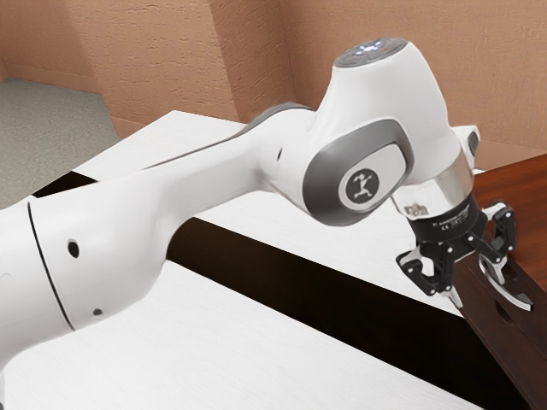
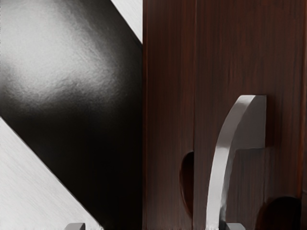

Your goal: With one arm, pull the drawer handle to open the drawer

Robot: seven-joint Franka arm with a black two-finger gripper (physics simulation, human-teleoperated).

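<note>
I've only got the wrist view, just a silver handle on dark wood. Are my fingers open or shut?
Observer: Open. In the exterior view the gripper stands spread at the drawer handle.
Operator: Is the handle between the fingers?
Observer: It looks so, one finger on each side; I cannot tell whether either touches it.
Operator: Where's the drawer from the arm?
Observer: The drawer front lies at the exterior view's right edge; the arm reaches in from its left.

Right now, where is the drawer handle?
The silver handle sits on the dark wooden drawer front at the exterior view's lower right, just below the gripper.
</note>
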